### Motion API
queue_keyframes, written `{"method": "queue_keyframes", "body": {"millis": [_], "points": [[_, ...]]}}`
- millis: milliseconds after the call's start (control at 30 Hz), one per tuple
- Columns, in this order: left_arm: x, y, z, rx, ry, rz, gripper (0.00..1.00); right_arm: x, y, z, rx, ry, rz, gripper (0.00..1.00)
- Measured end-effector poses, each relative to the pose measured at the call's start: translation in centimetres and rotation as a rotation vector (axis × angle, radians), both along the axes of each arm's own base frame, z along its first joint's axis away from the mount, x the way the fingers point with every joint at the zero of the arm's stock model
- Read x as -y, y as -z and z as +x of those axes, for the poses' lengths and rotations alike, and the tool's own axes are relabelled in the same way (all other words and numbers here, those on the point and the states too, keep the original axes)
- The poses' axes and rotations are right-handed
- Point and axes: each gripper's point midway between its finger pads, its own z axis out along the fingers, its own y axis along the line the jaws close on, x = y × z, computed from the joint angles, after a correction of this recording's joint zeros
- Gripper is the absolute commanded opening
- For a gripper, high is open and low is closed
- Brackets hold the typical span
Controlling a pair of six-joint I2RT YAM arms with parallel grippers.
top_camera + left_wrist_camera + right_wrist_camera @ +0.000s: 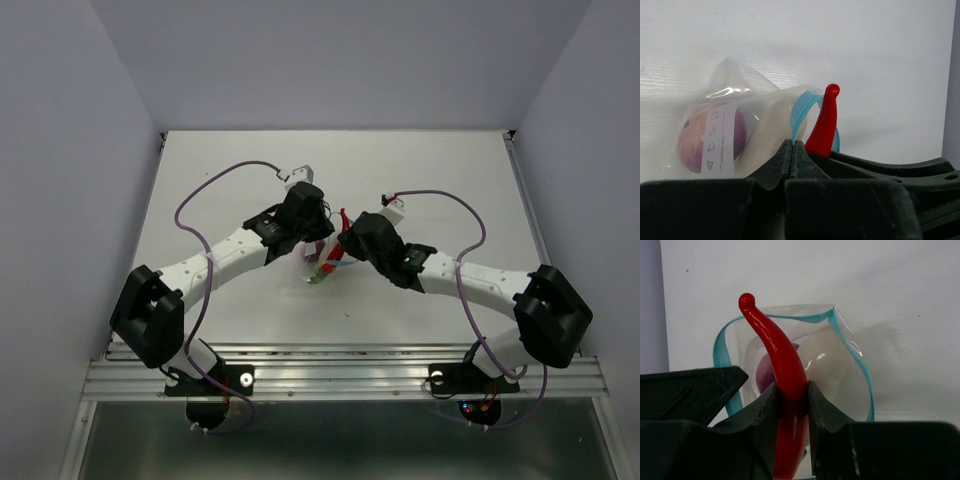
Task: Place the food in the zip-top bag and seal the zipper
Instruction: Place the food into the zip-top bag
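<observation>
Chili (782, 385) clamped in right gripper (790, 402) jaws, tip at bag (850, 375) mouth. Left gripper (793, 150) jaws pinched together on bag plastic. Onion (692, 145) inside, at 9 o'clock of radish (772, 132).

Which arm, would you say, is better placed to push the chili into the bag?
Right: the right end effector grips the chili at the open bag, which the left end effector pinches.
</observation>
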Motion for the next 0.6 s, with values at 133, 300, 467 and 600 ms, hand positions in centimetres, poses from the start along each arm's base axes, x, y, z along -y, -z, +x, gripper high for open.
{"method": "queue_keyframes", "body": {"millis": [133, 300, 467, 600], "points": [[0.0, 0.0, 0.0, -0.002, -0.008, -0.003, 0.00, -0.5, 0.5, -0.9, -0.024, -0.027, 0.004, 0.20], [0.0, 0.0, 0.1, -0.002, -0.015, -0.005, 0.00, -1.0, 0.7, -1.7, -0.040, -0.054, 0.009, 0.18], [-0.1, 0.1, 0.1, -0.002, -0.019, -0.002, 0.00, -1.7, 1.1, -3.0, -0.052, -0.096, -0.014, 0.17], [0.1, 0.4, 0.0, -0.009, -0.014, 0.005, 0.00, -1.4, 1.2, -3.8, -0.051, -0.101, -0.033, 0.15]]}}
